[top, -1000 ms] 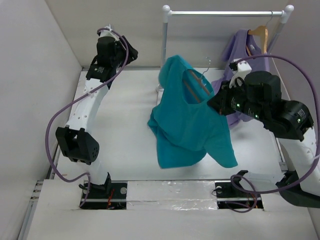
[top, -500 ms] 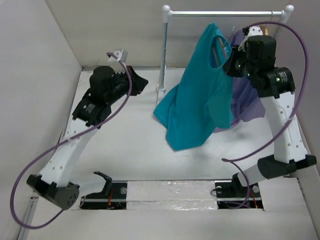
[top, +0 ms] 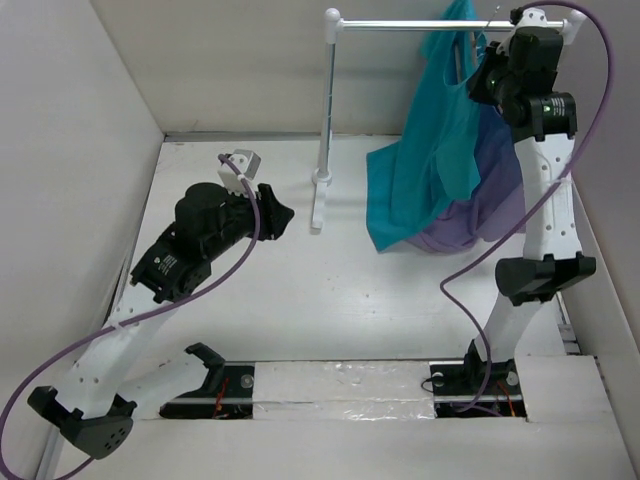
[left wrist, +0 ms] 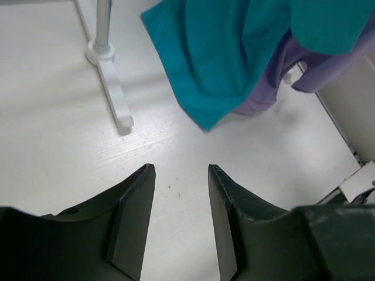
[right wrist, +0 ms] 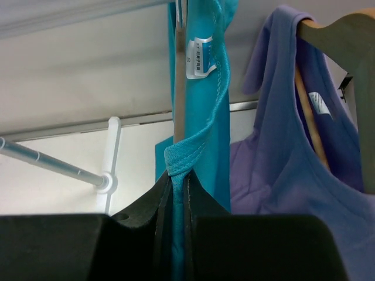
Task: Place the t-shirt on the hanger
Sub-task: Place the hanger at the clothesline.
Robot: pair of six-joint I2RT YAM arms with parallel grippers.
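The teal t-shirt (top: 432,150) hangs from high at the rail's right end, draped down in front of the purple top. My right gripper (top: 484,72) is up by the rail, shut on the t-shirt's neckline (right wrist: 183,161), with the thin grey hanger (right wrist: 179,76) running up just behind the pinched cloth. The hanger's hook (top: 490,14) sits near the rail. In the left wrist view the t-shirt's lower hem (left wrist: 222,64) hangs over the table. My left gripper (top: 275,212) is open and empty, high over the table left of the rack's foot.
A white clothes rail (top: 420,24) on a post (top: 326,110) with a flat foot (left wrist: 114,88) stands at the back. A lilac sleeveless top (right wrist: 293,152) on a wooden hanger (right wrist: 334,29) hangs at the rail's right end. White walls enclose the table.
My right arm has carried the t-shirt and hanger back and right to the rail. My left arm has swung toward the front, at nearly the same height.
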